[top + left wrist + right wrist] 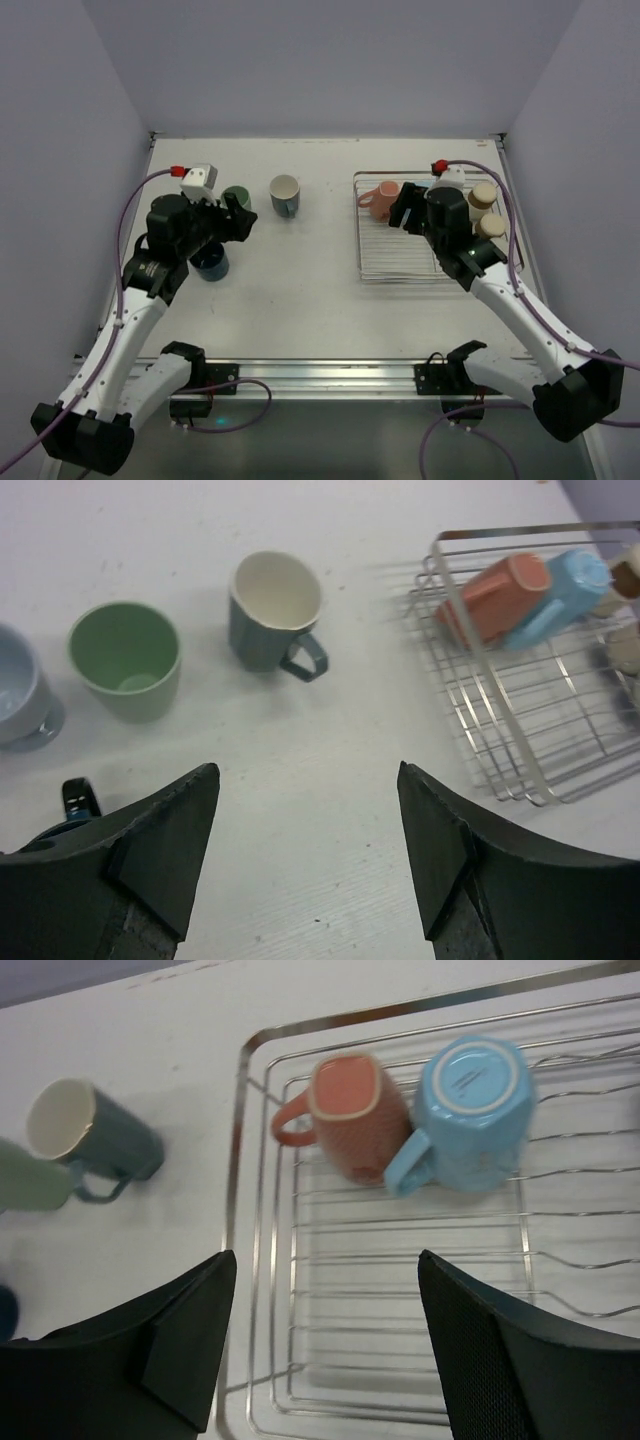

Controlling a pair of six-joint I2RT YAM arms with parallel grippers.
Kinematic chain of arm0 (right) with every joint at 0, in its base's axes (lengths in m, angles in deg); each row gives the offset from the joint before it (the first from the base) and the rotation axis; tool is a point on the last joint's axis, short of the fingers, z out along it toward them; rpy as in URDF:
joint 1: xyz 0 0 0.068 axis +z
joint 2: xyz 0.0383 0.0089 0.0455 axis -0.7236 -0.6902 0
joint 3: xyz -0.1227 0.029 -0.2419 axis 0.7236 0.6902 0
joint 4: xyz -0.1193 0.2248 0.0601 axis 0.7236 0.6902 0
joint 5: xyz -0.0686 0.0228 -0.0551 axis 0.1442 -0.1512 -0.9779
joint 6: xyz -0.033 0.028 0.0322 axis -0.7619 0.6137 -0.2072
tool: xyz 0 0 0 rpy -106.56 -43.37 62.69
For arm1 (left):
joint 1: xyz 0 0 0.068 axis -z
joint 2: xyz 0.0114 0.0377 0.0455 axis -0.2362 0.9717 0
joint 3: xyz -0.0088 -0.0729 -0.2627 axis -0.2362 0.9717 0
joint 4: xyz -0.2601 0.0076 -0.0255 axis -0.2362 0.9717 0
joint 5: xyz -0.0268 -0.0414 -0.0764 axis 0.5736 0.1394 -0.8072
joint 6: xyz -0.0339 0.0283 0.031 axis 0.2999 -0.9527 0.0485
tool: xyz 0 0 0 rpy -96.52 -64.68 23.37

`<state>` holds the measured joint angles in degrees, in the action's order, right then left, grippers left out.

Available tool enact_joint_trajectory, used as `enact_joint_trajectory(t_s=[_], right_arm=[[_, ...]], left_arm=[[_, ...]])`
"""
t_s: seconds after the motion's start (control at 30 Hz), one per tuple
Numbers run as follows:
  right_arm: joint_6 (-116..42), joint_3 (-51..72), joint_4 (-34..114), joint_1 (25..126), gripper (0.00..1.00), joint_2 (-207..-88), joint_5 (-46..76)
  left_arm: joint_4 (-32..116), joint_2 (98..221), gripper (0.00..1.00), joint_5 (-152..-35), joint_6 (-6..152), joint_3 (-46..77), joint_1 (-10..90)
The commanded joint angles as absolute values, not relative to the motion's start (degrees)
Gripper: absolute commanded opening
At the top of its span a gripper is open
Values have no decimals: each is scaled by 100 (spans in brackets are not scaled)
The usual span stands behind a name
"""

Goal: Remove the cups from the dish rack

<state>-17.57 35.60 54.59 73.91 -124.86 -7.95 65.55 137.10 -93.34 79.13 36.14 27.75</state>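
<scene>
so the right end effector point(325, 1260) hovers spread and empty over the dish rack point(238, 1160). pink mug point(350, 1110) and blue mug point(470, 1110) lie in its far-left corner. left end effector point(307, 770) is spread too, left of the rack. Next, I'd guess: drop down, pinch the pink mug's rim.

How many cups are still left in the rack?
Done: green cup, dark mug, pale blue cup stand on the table. In hand: nothing; left gripper and right gripper are open. Left: pink mug, light blue mug, two beige cups in the dish rack.
</scene>
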Motion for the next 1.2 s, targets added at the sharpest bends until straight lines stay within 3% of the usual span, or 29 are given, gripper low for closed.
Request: enact_joint_trajectory(t_s=[0.0, 0.17, 0.4, 0.9, 1.07, 1.17], right_arm=[[-2283, 2973, 5788, 7080, 75, -13081, -1700], [-2688, 2323, 6017, 6544, 74, -14178, -1552], [-2891, 1707, 6140, 6297, 83, -15278, -1569], [-2987, 959, 6061, 6095, 87, -16519, -1701], [-2996, 915, 6043, 6068, 76, -16616, -1648], [-3005, 1002, 5921, 6068, 52, -16458, -1718]], left_arm=[[5830, 13266, 76, -10663, 7876, 4123, 2808], [5777, 12721, 77, -10664, 7621, 4614, 2808], [5724, 12676, 78, -10892, 7629, 4607, 2808], [5724, 12702, 78, -11025, 7629, 4633, 2816], [5698, 12772, 78, -11024, 7638, 4633, 2825], [5663, 12799, 78, -11112, 7673, 4633, 2825]])
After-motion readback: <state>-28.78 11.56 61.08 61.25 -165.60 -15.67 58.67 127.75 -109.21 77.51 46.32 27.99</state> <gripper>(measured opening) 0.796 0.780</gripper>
